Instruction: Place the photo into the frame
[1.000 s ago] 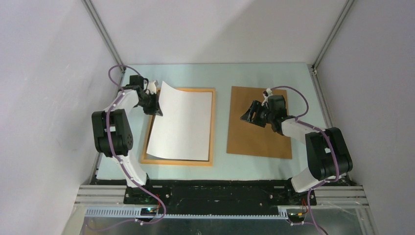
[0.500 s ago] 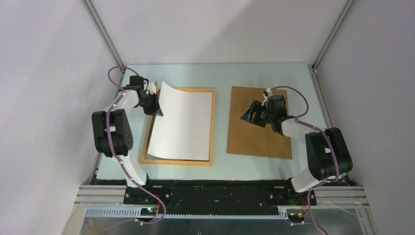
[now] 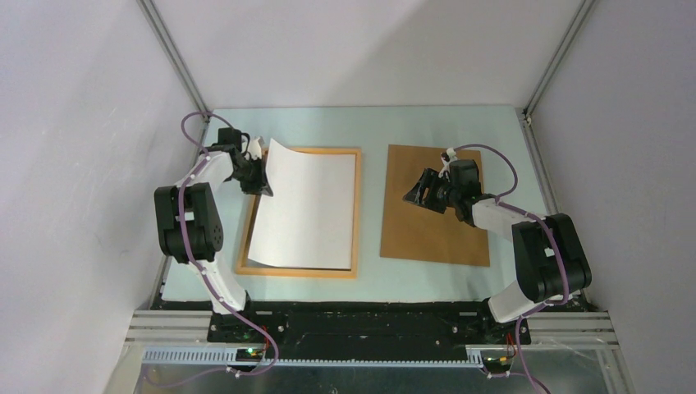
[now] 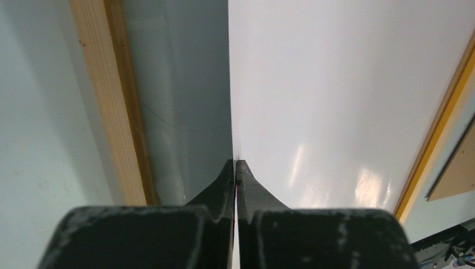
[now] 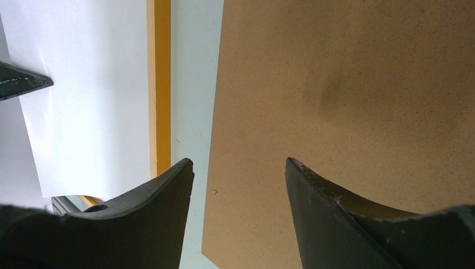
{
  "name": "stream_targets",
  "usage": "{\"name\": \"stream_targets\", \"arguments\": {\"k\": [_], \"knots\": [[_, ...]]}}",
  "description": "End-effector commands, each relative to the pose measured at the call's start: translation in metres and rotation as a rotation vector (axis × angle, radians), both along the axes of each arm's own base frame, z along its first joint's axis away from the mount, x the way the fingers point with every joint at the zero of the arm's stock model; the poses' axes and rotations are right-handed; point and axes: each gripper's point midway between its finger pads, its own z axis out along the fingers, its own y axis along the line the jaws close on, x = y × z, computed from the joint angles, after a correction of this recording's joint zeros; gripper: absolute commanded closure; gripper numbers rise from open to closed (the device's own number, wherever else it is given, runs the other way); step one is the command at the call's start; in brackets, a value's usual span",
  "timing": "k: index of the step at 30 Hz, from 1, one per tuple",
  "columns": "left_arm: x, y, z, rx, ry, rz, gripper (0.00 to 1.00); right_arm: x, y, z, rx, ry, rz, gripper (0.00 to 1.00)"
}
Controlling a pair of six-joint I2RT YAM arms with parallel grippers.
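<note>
Pale green table [image 3: 373, 127] carrying two flat items. An orange-tan wooden frame [image 3: 357, 215] lies flat on it. A brown board [image 3: 427, 234] lies just right of the frame, apart from it, with a strip of bare table between.

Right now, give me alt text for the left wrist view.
The shut left gripper pinches the edge of the large glossy photo, white back showing, above the thin orange-tan wooden frame. A corner of the flat brown backing board shows at far right.
</note>
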Motion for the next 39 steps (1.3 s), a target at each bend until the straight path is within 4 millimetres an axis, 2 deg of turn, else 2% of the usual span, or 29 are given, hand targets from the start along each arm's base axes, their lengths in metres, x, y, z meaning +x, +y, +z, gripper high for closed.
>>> {"name": "stream_targets", "arguments": {"k": [1, 6, 12, 20, 26, 39], "knots": [[0.01, 0.007, 0.005, 0.046, -0.036, -0.002, 0.95, 0.007, -0.002, 0.017, -0.007, -0.078, 0.002, 0.35], [0.011, 0.013, 0.001, 0.075, -0.028, 0.003, 0.82, 0.007, -0.002, 0.017, -0.007, -0.077, 0.002, 0.34], [0.013, 0.016, 0.001, 0.092, -0.03, 0.01, 0.54, 0.007, -0.002, 0.017, -0.008, -0.079, 0.001, 0.34], [0.017, 0.019, 0.002, 0.109, -0.035, 0.015, 0.34, 0.007, -0.002, 0.017, -0.009, -0.079, 0.003, 0.35], [0.019, 0.022, 0.0, 0.134, -0.038, -0.004, 0.29, 0.007, -0.002, 0.018, -0.008, -0.081, 0.003, 0.35], [0.022, 0.02, -0.001, 0.124, -0.034, -0.017, 0.26, 0.008, -0.003, 0.017, -0.011, -0.081, 0.001, 0.34]]}}
